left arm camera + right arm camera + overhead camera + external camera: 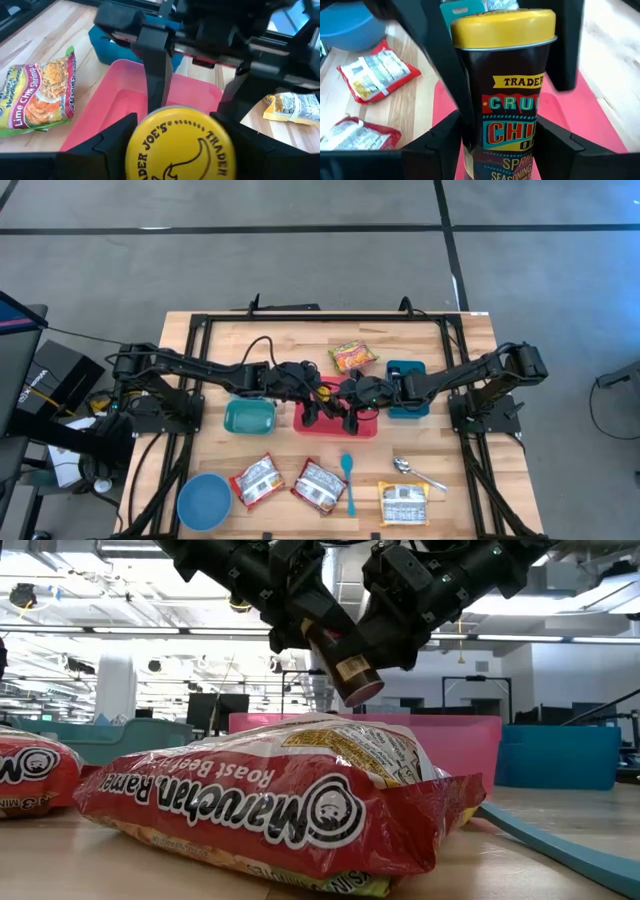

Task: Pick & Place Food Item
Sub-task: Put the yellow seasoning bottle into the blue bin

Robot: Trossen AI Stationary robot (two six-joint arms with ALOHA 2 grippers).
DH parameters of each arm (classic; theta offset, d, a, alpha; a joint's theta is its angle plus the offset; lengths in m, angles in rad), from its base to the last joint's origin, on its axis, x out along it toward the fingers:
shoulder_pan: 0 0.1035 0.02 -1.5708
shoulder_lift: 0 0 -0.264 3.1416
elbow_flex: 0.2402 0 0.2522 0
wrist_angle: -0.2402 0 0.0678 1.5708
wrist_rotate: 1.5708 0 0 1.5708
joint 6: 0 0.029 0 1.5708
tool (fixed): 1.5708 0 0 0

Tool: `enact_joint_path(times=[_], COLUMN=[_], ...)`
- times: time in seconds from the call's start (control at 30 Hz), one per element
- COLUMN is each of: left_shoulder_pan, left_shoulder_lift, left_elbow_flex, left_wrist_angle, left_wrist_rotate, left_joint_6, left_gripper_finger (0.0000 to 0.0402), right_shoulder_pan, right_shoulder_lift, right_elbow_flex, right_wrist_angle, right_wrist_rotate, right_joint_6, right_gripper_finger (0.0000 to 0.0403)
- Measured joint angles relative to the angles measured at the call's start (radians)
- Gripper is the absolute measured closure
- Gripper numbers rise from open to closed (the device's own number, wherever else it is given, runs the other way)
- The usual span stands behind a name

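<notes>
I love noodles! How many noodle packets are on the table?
4: a green-and-orange packet at the far side by the teal bin, two red packets near the front edge, and a yellow packet beside the spoon.

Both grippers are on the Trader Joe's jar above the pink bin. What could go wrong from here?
1. The seasoning jar hangs tilted over the pink bin; if the left gripper and the right gripper let go out of step, it may drop.
2. The arms are crowded together and might collide.
</notes>
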Motion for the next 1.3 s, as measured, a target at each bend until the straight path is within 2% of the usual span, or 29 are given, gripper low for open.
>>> enact_joint_path(times=[0.47,0.9,1.3], left_shoulder_pan=[0.0,0.0,-0.002], left_shoulder_lift=[-0.02,-0.064,-0.125], left_elbow_flex=[0.0,0.0,0.0], left_wrist_angle=[-0.007,-0.057,-0.127], left_wrist_rotate=[0.027,0.03,0.03], left_joint_6=[-0.006,-0.007,-0.007], left_gripper_finger=[0.0128,0.0127,0.0128], right_shoulder_pan=[0.0,-0.002,0.006], right_shoulder_lift=[0.0,0.0,-0.022], right_elbow_flex=[0.0,0.0,0.0], right_wrist_angle=[-0.027,-0.09,-0.192], right_wrist_rotate=[0.008,0.019,0.11], right_joint_6=[-0.008,-0.011,-0.01], right_gripper_finger=[0.0219,0.0219,0.022])
